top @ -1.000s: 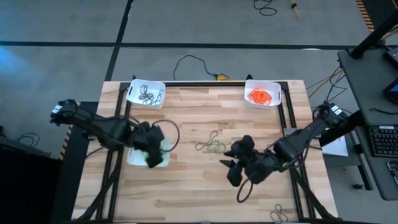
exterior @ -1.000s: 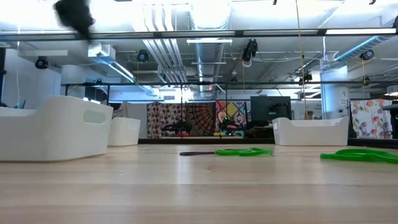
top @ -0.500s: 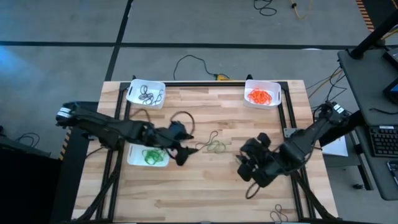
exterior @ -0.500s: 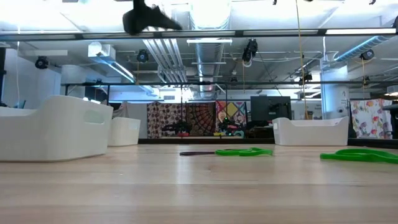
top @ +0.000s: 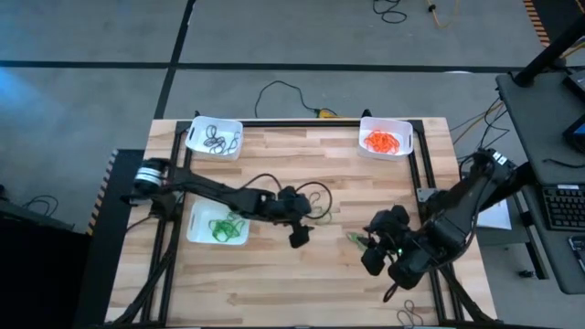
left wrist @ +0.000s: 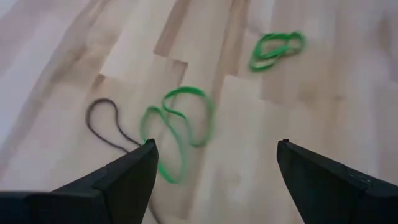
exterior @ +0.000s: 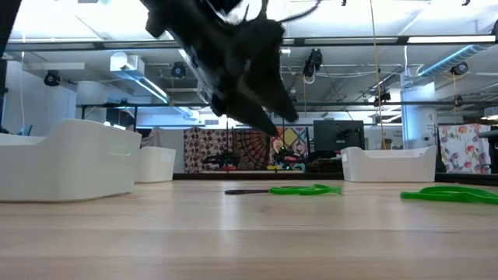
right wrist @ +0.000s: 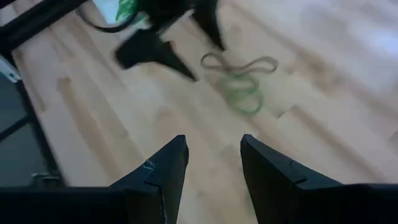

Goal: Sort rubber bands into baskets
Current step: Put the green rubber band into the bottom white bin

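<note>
Loose green rubber bands and a dark one lie flat on the wood mid-table. Another green band lies farther right. My left gripper hangs open, slanting down just above the middle bunch, touching nothing. My right gripper is open and empty, raised right of the bands. Three white baskets stand on the table: one with dark bands, one with orange bands, one with green bands.
Black frame rails run along the table's left and right sides. A black cable lies beyond the far edge. A small dark loop sits at the near right corner. Bare wood lies along the near edge.
My left gripper has swung from above the basket with green bands toward the table's right and down, tipping lower over the loose bands mid-table. My right gripper has drifted toward the table's right edge and turned a little. The bands have not moved.
</note>
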Tool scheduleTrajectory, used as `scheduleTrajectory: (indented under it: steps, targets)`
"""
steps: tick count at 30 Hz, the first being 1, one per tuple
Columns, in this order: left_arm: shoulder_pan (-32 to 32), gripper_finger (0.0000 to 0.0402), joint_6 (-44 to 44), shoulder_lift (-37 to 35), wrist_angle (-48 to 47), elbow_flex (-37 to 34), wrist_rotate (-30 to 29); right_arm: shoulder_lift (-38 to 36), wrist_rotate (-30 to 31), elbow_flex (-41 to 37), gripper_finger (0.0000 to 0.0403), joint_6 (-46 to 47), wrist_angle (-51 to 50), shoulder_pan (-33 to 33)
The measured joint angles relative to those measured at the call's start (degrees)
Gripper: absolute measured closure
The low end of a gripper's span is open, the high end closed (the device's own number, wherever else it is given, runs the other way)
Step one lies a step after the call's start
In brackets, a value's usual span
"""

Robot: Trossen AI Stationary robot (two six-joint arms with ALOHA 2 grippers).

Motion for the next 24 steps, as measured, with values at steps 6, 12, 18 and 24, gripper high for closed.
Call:
scheduleTrajectory:
  steps: [6, 12, 18, 24]
  targets:
    - [2.08, 0.0091, 13.64, 4.46, -0.05, 0.74, 6.64, 1.98, -0.31, 0.00, 0.0259, -0.64, 8.08, 3.48]
    - [3.95, 0.0091, 15.26, 9.68, -0.80, 4.38, 8.35, 2.97, 1.94, 0.00, 0.0267, 0.23, 9.43, 4.59]
    - [4.34, 0.0091, 17.37, 15.27, -8.73, 11.77, 7.58, 3.12, 2.80, 0.00, 0.0287, 0.33, 9.52, 4.70]
    - [6.08, 0.0091, 19.82, 16.18, -13.45, 15.28, 7.37, 3.12, 2.73, 0.00, 0.0306, 0.30, 9.61, 4.81]
